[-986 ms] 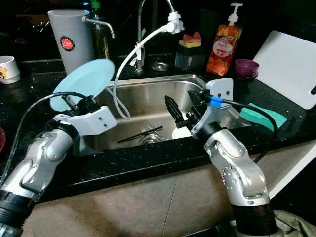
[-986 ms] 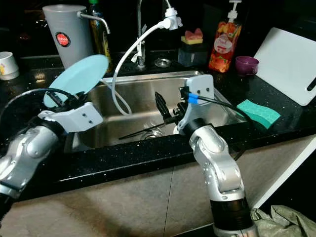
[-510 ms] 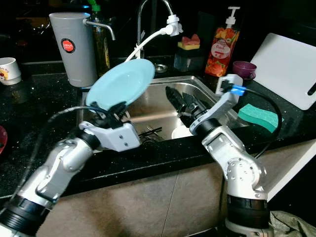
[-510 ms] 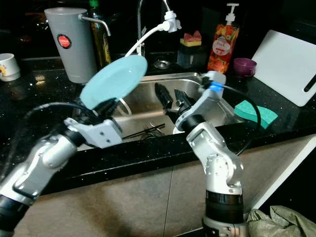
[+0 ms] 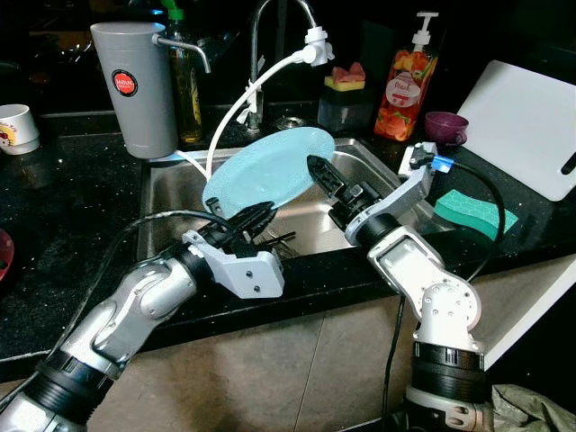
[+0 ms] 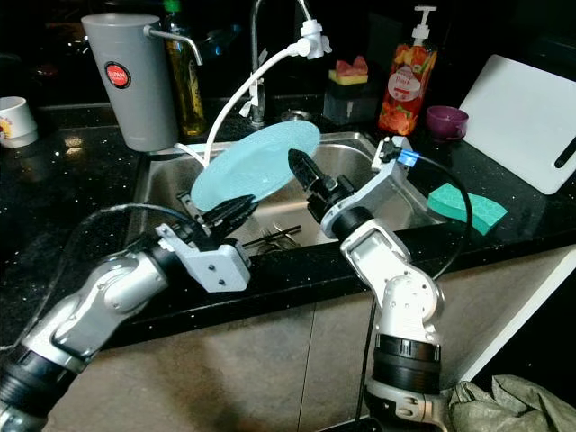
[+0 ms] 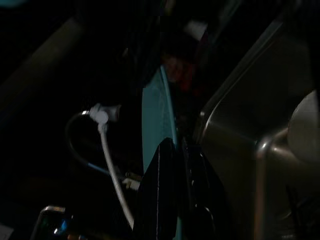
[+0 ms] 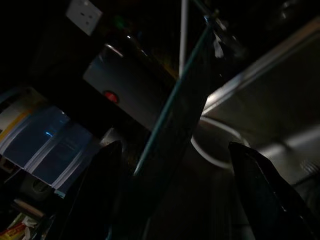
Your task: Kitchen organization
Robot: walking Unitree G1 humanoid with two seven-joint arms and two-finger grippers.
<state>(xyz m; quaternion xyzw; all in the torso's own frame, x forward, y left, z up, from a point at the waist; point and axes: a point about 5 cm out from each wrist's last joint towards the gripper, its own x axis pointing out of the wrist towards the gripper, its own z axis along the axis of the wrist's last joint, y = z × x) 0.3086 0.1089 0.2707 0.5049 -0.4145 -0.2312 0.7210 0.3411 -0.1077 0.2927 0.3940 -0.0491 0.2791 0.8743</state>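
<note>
A light blue plate hangs tilted over the steel sink. My left gripper is shut on the plate's lower near rim; in the left wrist view its fingers pinch the thin blue edge. My right gripper is at the plate's right rim. It is open, and the right wrist view shows the plate's edge running between its two spread fingers. I cannot tell whether those fingers touch the plate.
A white hose hangs from the faucet into the sink, just behind the plate. A black utensil lies by the drain. A grey water jug, soap bottle, purple cup, green sponge and white cutting board line the counter.
My left arm has swung the plate rightward from over the left counter to above the sink. My right gripper turned almost in place and is now at the plate's right rim.
</note>
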